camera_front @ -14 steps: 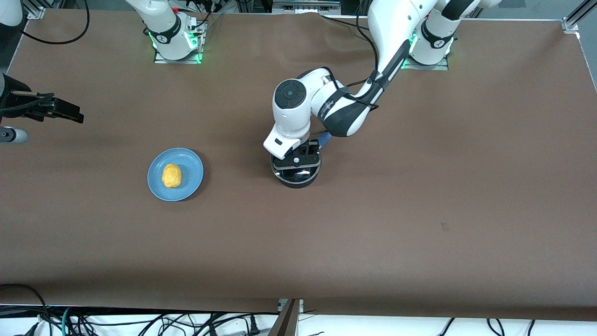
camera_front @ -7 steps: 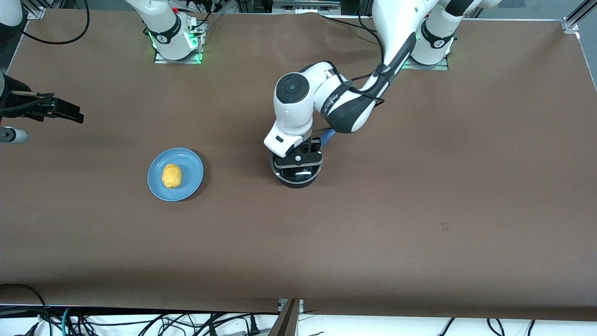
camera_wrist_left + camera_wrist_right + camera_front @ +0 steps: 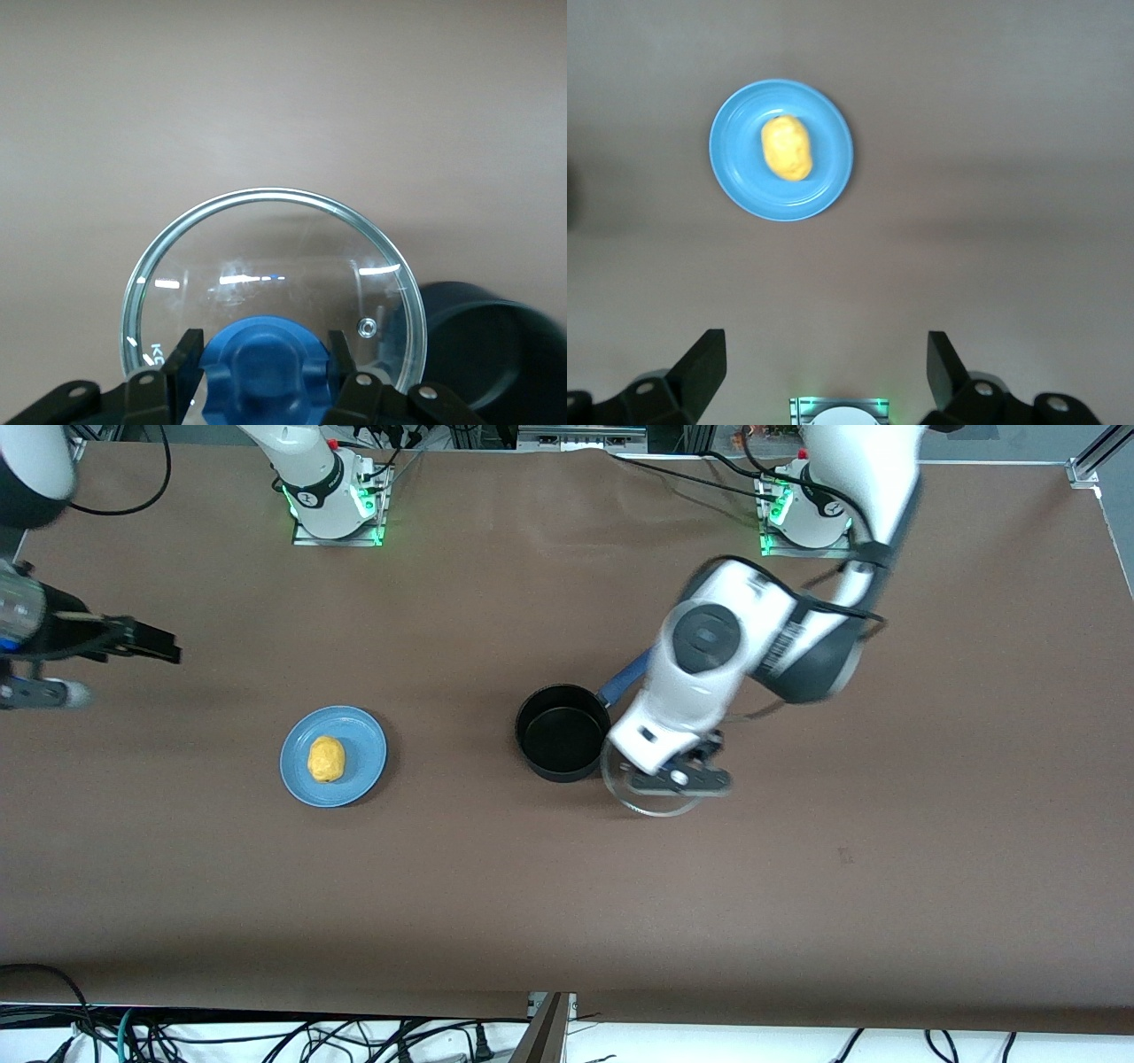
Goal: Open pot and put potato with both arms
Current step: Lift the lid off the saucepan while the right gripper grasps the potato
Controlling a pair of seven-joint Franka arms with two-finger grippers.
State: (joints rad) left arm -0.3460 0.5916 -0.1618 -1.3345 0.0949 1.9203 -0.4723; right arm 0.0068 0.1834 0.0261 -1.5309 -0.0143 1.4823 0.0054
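Observation:
The black pot (image 3: 560,732) stands open mid-table, its blue handle (image 3: 625,677) pointing toward the left arm's base. My left gripper (image 3: 678,779) is shut on the blue knob (image 3: 266,363) of the glass lid (image 3: 275,257). It holds the lid (image 3: 651,806) over the table just beside the pot, toward the left arm's end. The pot's rim also shows in the left wrist view (image 3: 478,345). The yellow-orange potato (image 3: 326,758) lies on a blue plate (image 3: 363,735) toward the right arm's end. My right gripper (image 3: 142,640) is open and empty, high over the table's edge at the right arm's end. Its wrist view shows the potato (image 3: 787,148).
The blue plate (image 3: 824,177) is flat, with bare brown table all around it. The right arm's base with green lights (image 3: 332,500) and the left arm's base (image 3: 806,514) stand along the table's back edge. Cables hang below the front edge.
My left gripper has lifted the lid off the pot and carried it toward the left arm's end. The pot now stands open. My right gripper has shifted slightly.

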